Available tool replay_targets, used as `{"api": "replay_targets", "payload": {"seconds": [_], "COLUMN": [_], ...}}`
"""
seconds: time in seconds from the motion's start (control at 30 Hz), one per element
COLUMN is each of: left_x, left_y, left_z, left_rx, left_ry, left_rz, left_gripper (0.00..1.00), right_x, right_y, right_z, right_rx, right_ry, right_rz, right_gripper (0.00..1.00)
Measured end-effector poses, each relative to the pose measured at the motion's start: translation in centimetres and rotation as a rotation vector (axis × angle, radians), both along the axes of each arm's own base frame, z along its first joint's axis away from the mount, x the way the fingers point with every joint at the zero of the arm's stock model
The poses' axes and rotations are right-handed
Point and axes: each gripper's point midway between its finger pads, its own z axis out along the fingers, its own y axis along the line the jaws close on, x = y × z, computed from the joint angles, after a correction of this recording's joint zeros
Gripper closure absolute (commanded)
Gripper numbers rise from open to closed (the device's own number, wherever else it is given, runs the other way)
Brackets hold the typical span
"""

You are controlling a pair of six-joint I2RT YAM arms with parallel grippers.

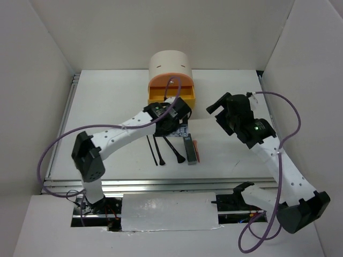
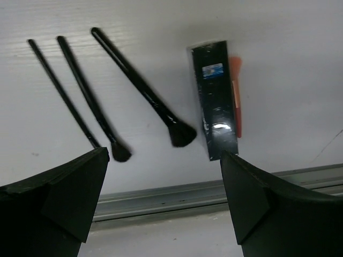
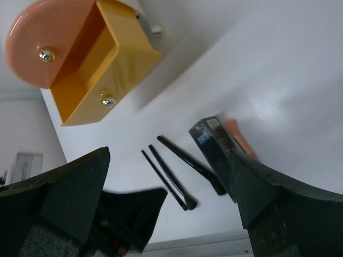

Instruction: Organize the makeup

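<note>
The left gripper (image 2: 163,155) and the right gripper (image 3: 170,155) are both released and hold nothing. In the middle of the top view, under the left one, lie the black brushes (image 2: 142,88), the dark box (image 2: 214,96) and the salmon-pink stick (image 2: 236,91). The yellow drawer (image 1: 171,95) at upper centre stands open, probably to receive them.

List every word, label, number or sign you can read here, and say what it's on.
No text is readable.
Box: small blue-and-white label, too blurred to read.
Pale sheet at the right wrist view's left edge: grey marks, too small to read.
Organizer and brushes: no markings seen.
</note>
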Motion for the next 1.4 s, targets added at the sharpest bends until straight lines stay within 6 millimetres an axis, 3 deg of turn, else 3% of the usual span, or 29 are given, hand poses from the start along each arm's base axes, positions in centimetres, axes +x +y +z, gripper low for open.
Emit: {"api": "replay_targets", "payload": {"seconds": [0.2, 0.4, 0.6, 0.7, 0.8, 0.9, 1.0, 1.23, 1.33, 1.4], "left_x": [1.4, 2.4, 1.7, 1.4, 1.1, 0.8, 0.8, 0.9, 1.0, 1.0], "left_y": [-6.6, -10.2, -9.5, -9.1, -8.8, -8.6, -8.5, -8.4, -8.5, -8.8], "left_z": [-2.4, -5.6, -9.8, -11.4, -12.7, -13.4, -13.6, -13.2, -11.5, -9.0], "left_rx": [-0.015, -0.005, 0.067, 0.093, 0.111, 0.118, 0.121, 0.129, 0.116, 0.079], "left_ry": [0.035, 0.065, 0.137, 0.163, 0.184, 0.195, 0.196, 0.183, 0.153, 0.118], "left_rz": [-0.015, 0.0, 0.049, 0.072, 0.092, 0.096, 0.095, 0.09, 0.064, 0.034], "left_gripper": [0.02, 0.05, 0.11, 0.13, 0.22, 0.39, 0.62, 0.82, 0.86, 0.88], "right_x": [-6.1, -8.4, -9.3, -9.6, -9.9, -10.1, -10.2, -10.2, -10.2, -10.1], "right_y": [-3.8, -4.2, -3.4, -3.0, -2.5, -2.2, -2.0, -2.0, -2.2, -2.3], "right_z": [1.0, 2.0, -0.4, -0.6, -0.6, -0.6, -0.6, -0.6, -0.6, -0.6], "right_rx": [0.011, 0.012, -0.022, -0.04, -0.051, -0.053, -0.057, -0.079, -0.086, -0.09], "right_ry": [-0.024, -0.066, -0.011, -0.011, -0.014, -0.018, -0.02, -0.025, -0.027, -0.028], "right_rz": [-0.069, -0.013, 0.078, 0.114, 0.153, 0.176, 0.192, 0.201, 0.195, 0.19], "right_gripper": [0.0, 0.0, 0.0, 0.0, 0.0, 0.0, 0.0, 0.0, 0.0, 0.0]}}
